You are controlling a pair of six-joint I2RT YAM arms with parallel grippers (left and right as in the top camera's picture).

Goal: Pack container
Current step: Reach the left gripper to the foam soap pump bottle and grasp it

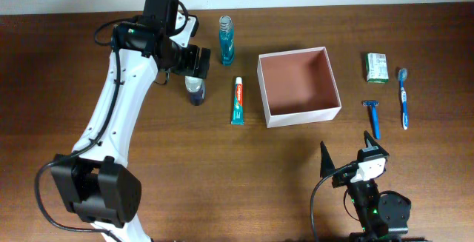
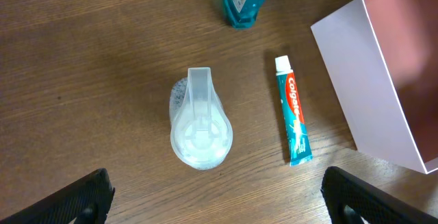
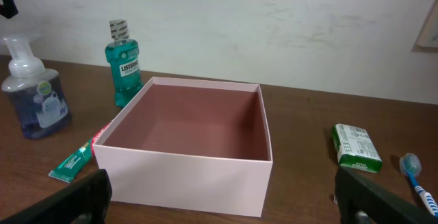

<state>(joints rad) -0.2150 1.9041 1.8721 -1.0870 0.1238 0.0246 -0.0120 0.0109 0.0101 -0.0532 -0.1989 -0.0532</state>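
Observation:
The container is a square white box with an empty reddish-brown inside, mid-table; it also shows in the right wrist view and the left wrist view. My left gripper is open, hovering right over the foam pump bottle, seen from above in the left wrist view. A toothpaste tube lies left of the container. A teal mouthwash bottle stands behind. My right gripper is open and empty, low at the front, facing the container.
Right of the container lie a green-white soap packet, a blue razor and a blue toothbrush. A white wall backs the table's far edge.

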